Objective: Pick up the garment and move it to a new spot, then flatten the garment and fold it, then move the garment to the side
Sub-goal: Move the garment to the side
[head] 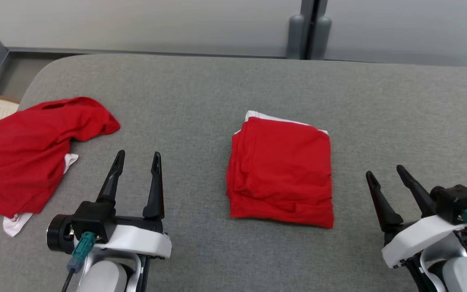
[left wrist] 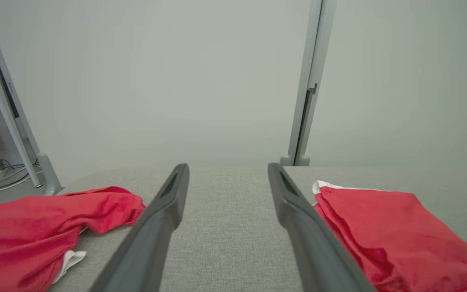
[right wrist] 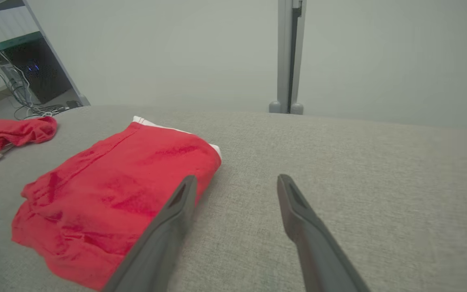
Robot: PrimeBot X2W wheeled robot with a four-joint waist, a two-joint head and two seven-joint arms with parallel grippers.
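The folded garment (head: 280, 172) is laid flat near the middle of the grey table (head: 217, 89), between the left gripper (head: 138, 153) and the right gripper (head: 384, 170), and it is touched by neither. Both pincers are spread wide and nothing is pinched in them. A second, crumpled red cloth (head: 26, 154) is seen well apart at the left edge. The folding looks done, so the move to the side is likely what is left. If only the top layer is grabbed, the pile could be pulled open and the fold lost. Its long side seems to run away from the robot, and its white edge (head: 274, 118) is pointed at the far wall (head: 136, 24)
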